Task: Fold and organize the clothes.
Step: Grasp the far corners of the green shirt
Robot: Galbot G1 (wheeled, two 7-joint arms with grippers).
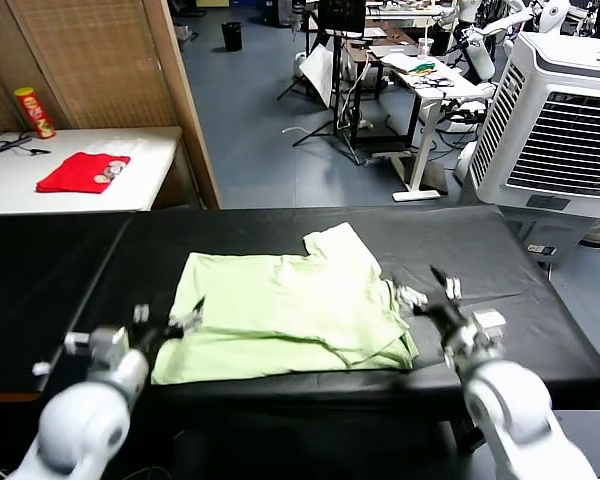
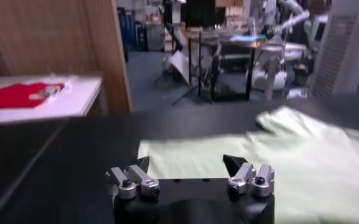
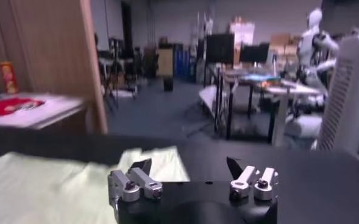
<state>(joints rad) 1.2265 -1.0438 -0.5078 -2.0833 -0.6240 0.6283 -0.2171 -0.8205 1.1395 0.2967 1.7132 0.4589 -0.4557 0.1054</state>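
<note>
The pale green T-shirt [image 1: 285,315] lies partly folded on the black table [image 1: 460,250], one sleeve sticking out toward the far side. My left gripper [image 1: 170,320] is open and empty at the shirt's near left corner; the left wrist view shows the shirt [image 2: 289,152] just beyond its spread fingers [image 2: 188,164]. My right gripper [image 1: 425,290] is open and empty just off the shirt's right edge; the right wrist view shows the cloth [image 3: 57,176] to one side of its fingers [image 3: 188,164]. No print shows.
A folded red garment [image 1: 82,172] and a red can [image 1: 34,112] sit on the white side table [image 1: 150,150] at far left. A wooden partition [image 1: 185,100] stands behind it. A large white fan unit [image 1: 555,120] stands at far right.
</note>
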